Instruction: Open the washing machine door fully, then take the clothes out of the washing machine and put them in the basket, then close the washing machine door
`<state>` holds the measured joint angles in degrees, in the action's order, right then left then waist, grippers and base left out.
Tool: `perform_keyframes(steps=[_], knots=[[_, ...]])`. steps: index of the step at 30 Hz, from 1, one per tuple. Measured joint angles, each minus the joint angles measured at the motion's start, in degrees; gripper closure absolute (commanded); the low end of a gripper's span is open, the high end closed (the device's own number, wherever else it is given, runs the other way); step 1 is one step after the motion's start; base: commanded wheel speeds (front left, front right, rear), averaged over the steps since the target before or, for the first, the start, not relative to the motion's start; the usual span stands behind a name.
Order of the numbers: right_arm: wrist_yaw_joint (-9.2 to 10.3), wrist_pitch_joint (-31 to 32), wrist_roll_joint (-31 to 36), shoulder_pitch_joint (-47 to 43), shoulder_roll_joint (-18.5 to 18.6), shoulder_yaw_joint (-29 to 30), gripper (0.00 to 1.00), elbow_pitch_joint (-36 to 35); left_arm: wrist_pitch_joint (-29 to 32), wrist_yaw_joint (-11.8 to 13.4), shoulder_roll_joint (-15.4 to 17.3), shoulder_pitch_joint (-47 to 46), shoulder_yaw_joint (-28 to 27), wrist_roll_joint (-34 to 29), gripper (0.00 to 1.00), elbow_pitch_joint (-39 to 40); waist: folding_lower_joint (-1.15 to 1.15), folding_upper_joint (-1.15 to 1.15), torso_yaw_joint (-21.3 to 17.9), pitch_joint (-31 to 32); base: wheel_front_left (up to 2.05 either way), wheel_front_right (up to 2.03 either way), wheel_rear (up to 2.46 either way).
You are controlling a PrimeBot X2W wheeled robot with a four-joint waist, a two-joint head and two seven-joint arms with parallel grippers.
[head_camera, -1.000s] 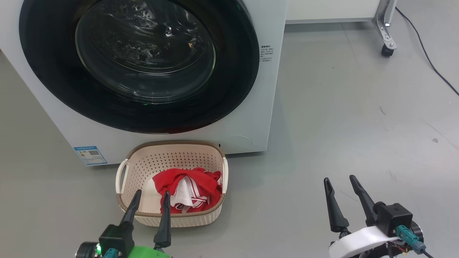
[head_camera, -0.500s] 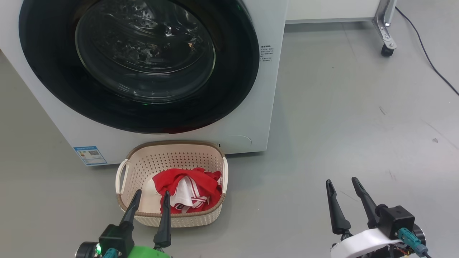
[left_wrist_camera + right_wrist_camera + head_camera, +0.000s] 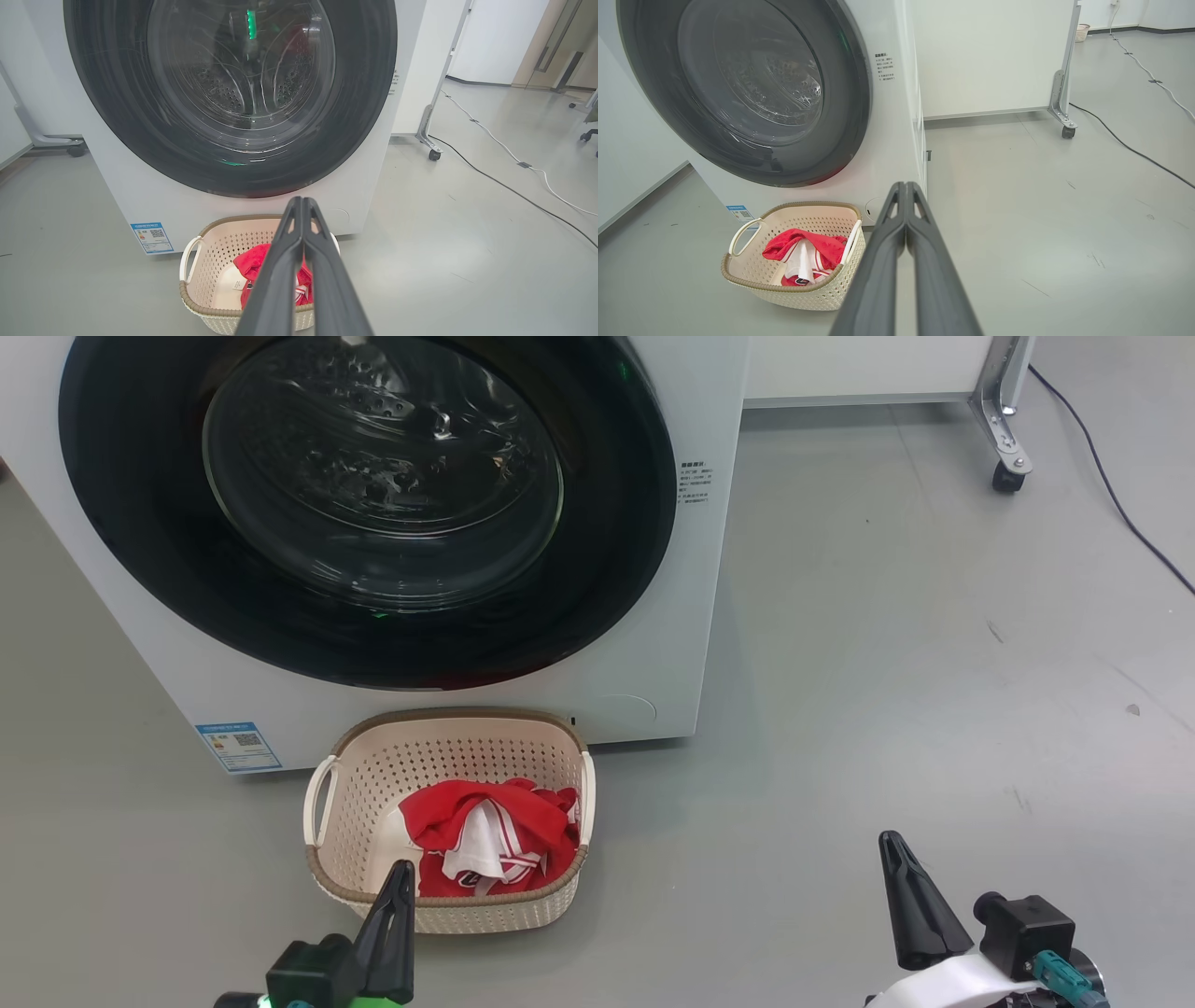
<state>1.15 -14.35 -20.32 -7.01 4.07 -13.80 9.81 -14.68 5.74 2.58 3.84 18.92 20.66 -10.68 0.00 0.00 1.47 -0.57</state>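
I place everything by the basket (image 3: 448, 761). Up and to its left, on the white front of the washing machine (image 3: 695, 569), is the small blue label (image 3: 238, 747). At the basket's near rim, towards its left end, is my left gripper (image 3: 400, 879). Its two dark fingers are pressed together with nothing between them, and I cannot tell whether they touch the rim.

Inside the basket, heaped towards its right half, lie the clothes (image 3: 485, 831), a red bundle with white stripes, clear of both my grippers. The basket's long axis runs side to side along the foot of the machine, with a handle at each end. Directly above and behind the basket is the washing machine door (image 3: 373, 504). From my right wrist its black rim looks flush against the cabinet, so I judge it shut, and I make out no garment through the glass.

Well to the right of the basket, over the bare grey floor (image 3: 887, 663), is my right gripper (image 3: 896, 854), its fingers likewise closed and empty.

The clothes lie just ahead and a little right of my left jaws, so that arm is far nearer. With the clothes in the basket and the door closed, I judge no step remains.
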Motion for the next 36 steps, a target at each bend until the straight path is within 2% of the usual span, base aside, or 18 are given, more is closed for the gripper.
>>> perform_keyframes(steps=[6, 22, 36], knots=[[-0.16, 0.0, -2.6, -0.3, -0.1, 0.1, 1.00, -0.2, 0.0, -0.5, 0.0, 0.7, 0.0, 3.1, 1.00, 0.7, 0.00, 0.00, -0.1, 0.0, 0.00, 0.00, 0.00], [-1.20, 2.8, -16.8, -0.1, -0.4, 3.1, 1.00, -0.7, 2.7, -2.2, 0.0, 0.8, -3.2, 17.3, 1.00, 1.6, 0.00, 0.00, -0.4, 0.0, 0.00, 0.00, 0.00], [-2.10, 5.3, -26.6, 1.1, -0.2, 5.5, 1.00, -0.3, 5.1, -3.5, 0.5, 0.5, -5.8, 27.0, 1.00, 1.5, 0.00, 0.00, -0.6, 0.0, 0.00, 0.00, 0.00]])
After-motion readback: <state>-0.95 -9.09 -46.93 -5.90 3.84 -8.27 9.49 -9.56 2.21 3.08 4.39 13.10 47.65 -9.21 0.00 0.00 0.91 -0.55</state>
